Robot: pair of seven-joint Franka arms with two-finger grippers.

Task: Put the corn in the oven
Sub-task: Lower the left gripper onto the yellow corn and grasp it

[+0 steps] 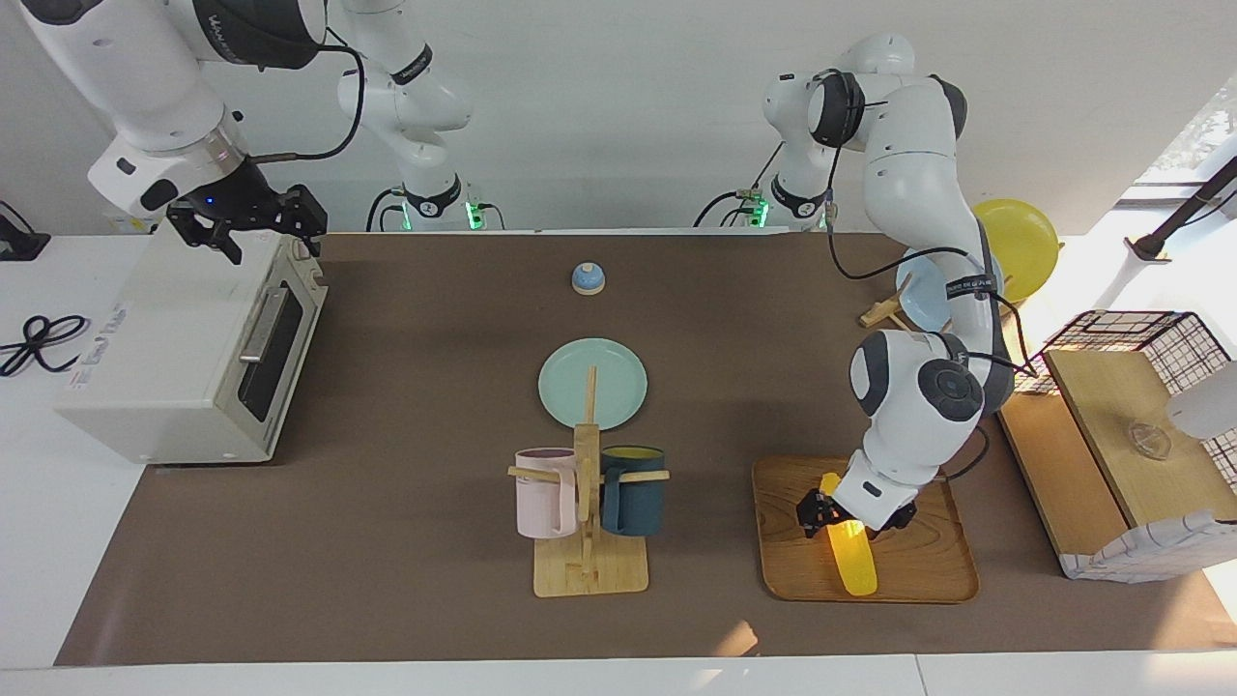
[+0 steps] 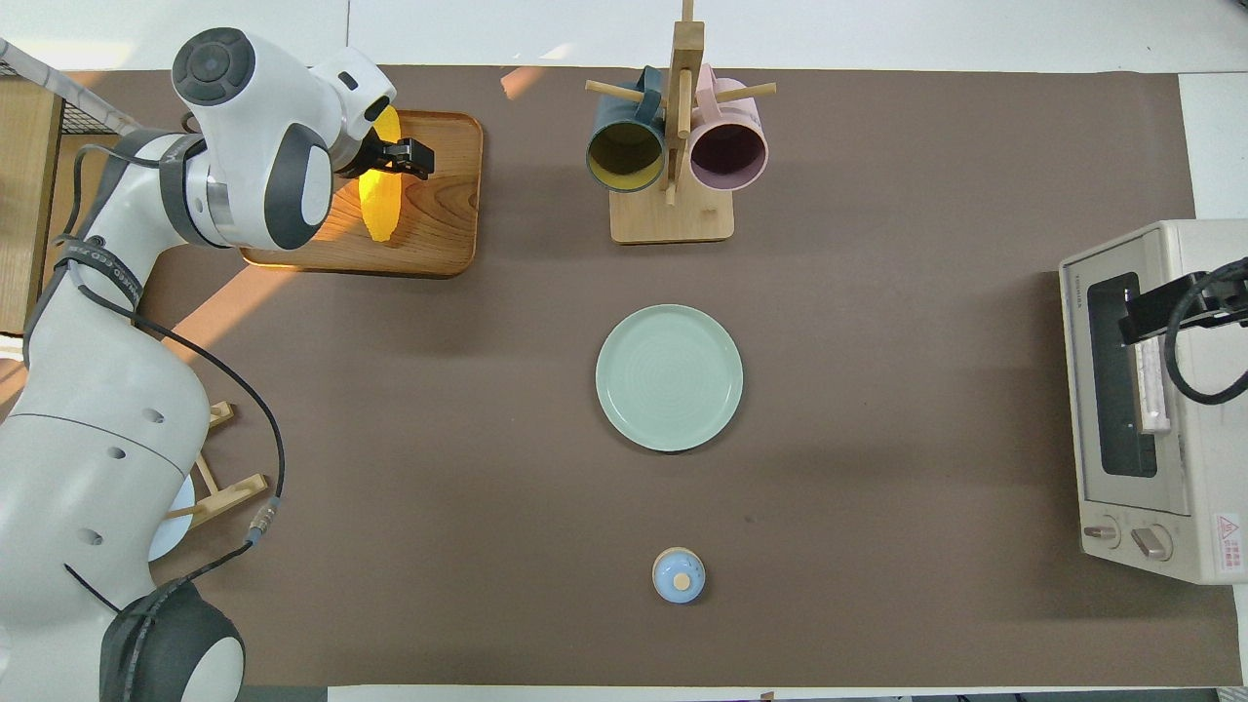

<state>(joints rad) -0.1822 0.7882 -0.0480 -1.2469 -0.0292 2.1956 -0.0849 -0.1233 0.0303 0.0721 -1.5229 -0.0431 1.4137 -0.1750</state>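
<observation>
The yellow corn (image 1: 854, 559) lies on a wooden tray (image 1: 928, 570) toward the left arm's end of the table; it also shows in the overhead view (image 2: 380, 205). My left gripper (image 1: 850, 515) is down at the corn's middle, its fingers open on either side of the cob (image 2: 390, 156). The white oven (image 1: 184, 358) stands at the right arm's end with its door shut (image 2: 1121, 380). My right gripper (image 1: 253, 230) hovers over the oven's top front edge, above the door handle (image 1: 261, 324).
A wooden mug rack (image 1: 588, 541) with a pink and a dark blue mug stands mid-table, beside the tray. A pale green plate (image 1: 618, 372) and a small blue knob-topped lid (image 1: 588, 278) lie nearer the robots. A wooden box with wire basket (image 1: 1121, 435) borders the tray.
</observation>
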